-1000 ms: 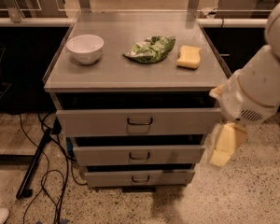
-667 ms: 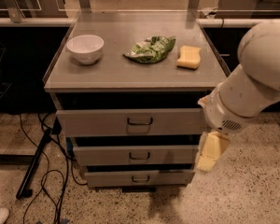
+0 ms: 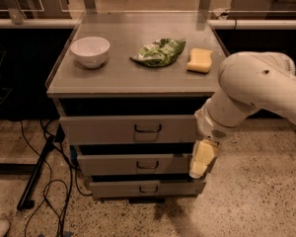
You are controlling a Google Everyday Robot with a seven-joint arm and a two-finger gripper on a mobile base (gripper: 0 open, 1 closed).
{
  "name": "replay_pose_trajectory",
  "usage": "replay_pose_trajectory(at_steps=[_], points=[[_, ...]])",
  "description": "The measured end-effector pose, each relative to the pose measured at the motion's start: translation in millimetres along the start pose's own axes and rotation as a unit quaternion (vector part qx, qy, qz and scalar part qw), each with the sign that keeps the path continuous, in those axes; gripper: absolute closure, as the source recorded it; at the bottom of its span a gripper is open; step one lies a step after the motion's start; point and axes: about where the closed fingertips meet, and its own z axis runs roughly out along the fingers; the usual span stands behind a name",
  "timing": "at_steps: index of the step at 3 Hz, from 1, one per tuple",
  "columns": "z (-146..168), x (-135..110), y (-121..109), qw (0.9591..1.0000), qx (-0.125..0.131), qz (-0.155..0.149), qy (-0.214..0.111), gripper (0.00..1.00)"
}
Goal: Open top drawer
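Observation:
The top drawer (image 3: 103, 130) is the widest grey front of the three, just under the cabinet's top, with a small metal loop handle (image 3: 148, 129) at its centre. A dark gap shows above its front. Two narrower drawer fronts (image 3: 138, 164) sit below it. My gripper (image 3: 202, 160) is cream-coloured and hangs pointing down from the white arm (image 3: 251, 90). It is in front of the right end of the middle drawer, below and to the right of the top drawer's handle, and holds nothing that I can see.
On the cabinet top (image 3: 113, 78) stand a white bowl (image 3: 90, 51), a green crumpled bag (image 3: 159, 52) and a yellow sponge (image 3: 200, 60). Black cables and a dark stand leg (image 3: 37, 177) lie on the floor at left. Dark desks line the back.
The arm has swung left and the gripper has moved left, from beside the cabinet's right edge to in front of the right end of the middle drawer. The drawers have not moved.

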Motion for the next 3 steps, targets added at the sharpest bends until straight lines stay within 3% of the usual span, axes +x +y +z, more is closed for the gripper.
replay_pose_trajectory(at_steps=[3], points=[[67.2, -1.0, -57.1, 0.9999, -0.004, -0.003, 0.010, 0.00]])
